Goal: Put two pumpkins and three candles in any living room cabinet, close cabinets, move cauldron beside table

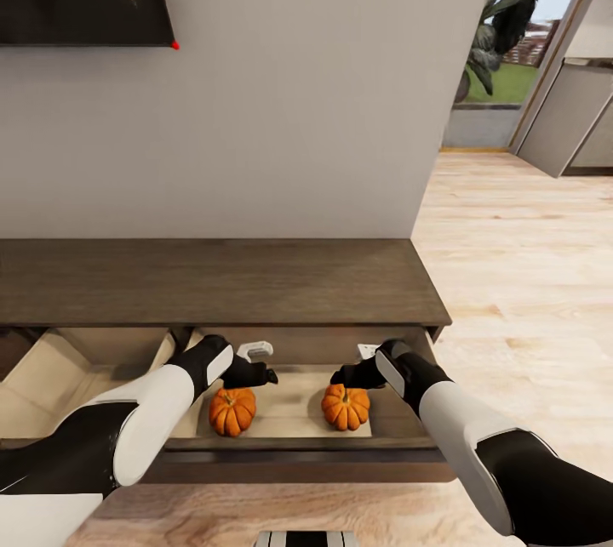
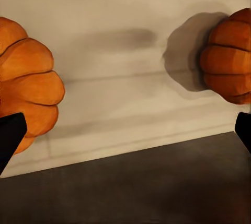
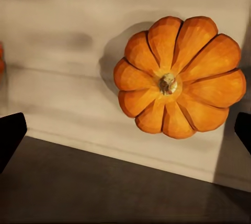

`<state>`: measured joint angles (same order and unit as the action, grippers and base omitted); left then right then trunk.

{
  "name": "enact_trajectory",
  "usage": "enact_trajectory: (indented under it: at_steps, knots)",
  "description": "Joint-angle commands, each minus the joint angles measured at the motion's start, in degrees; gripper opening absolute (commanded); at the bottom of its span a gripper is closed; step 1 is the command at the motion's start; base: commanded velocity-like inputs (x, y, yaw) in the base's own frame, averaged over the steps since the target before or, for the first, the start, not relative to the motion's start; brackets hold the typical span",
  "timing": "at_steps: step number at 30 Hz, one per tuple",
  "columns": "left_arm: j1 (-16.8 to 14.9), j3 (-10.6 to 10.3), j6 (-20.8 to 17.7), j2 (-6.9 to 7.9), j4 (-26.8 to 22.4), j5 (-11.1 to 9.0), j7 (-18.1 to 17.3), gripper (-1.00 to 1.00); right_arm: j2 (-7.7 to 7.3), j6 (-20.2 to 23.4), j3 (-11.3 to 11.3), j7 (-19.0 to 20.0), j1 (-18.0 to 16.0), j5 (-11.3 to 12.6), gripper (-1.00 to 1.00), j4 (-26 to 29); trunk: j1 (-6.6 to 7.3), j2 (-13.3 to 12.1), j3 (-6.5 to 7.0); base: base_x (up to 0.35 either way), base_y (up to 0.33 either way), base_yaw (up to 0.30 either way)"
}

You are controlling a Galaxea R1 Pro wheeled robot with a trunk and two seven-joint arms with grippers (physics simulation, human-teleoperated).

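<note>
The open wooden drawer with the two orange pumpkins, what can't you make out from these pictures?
- Head view: the white left forearm hides the front left part of the light wooden drawer.
- Left wrist view: both orange ribbed pumpkins, and, are cut off by the edges.
- The beige candles and the black cauldron: whereabouts unknown.

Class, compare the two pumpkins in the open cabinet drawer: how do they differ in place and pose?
The left pumpkin lies below the left gripper, nearer the drawer's front edge; the right pumpkin lies below the right gripper, slightly further back. In the head view, the right pumpkin's stem shows more plainly. Both are orange, ribbed, similar in size, resting free on the drawer floor.
</note>
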<state>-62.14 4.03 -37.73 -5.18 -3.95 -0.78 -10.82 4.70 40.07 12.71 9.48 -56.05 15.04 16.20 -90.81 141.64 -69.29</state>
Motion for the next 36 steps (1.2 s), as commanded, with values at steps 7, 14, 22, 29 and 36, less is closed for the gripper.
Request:
enact_trajectory:
  at_steps: [7, 14, 22, 29, 36]
  knots:
    - [0.0, 0.37, -4.1, -0.01, -0.25, 0.05, 0.19, 1.0, 0.03, 0.49, 0.56, -0.08, -0.02, 0.44, 1.0, 0.06, 1.55, -2.81, 1.22, 0.0, 0.0, 0.0]
    - [0.0, 0.43, -7.09, 0.13, -0.26, 0.0, -0.04, 1.0, 0.03, 6.29, 0.64, -0.06, -0.02, 0.43, 1.0, 0.09, 3.09, -5.61, 2.47, 0.0, 0.0, 0.0]
    - [0.0, 0.45, -11.49, 0.17, -0.6, -0.06, 0.03, 1.0, -0.04, 9.69, 0.57, -0.19, -0.02, 0.42, 1.0, 0.14, 4.85, -8.82, 3.91, 0.0, 0.0, 0.0]
    - [0.0, 0.45, -11.82, 0.18, -0.52, -0.09, -0.05, 1.0, -0.05, 12.59, 0.56, -0.1, -0.02, 0.43, 1.0, 0.14, 6.38, -11.63, 5.17, 0.0, 0.0, 0.0]
    - [0.0, 0.45, -11.98, 0.24, -0.31, -0.07, 0.06, 1.0, 0.02, 12.81, 0.56, -0.08, -0.02, 0.43, 1.0, 0.14, 7.92, -14.44, 6.42, 0.0, 0.0, 0.0]
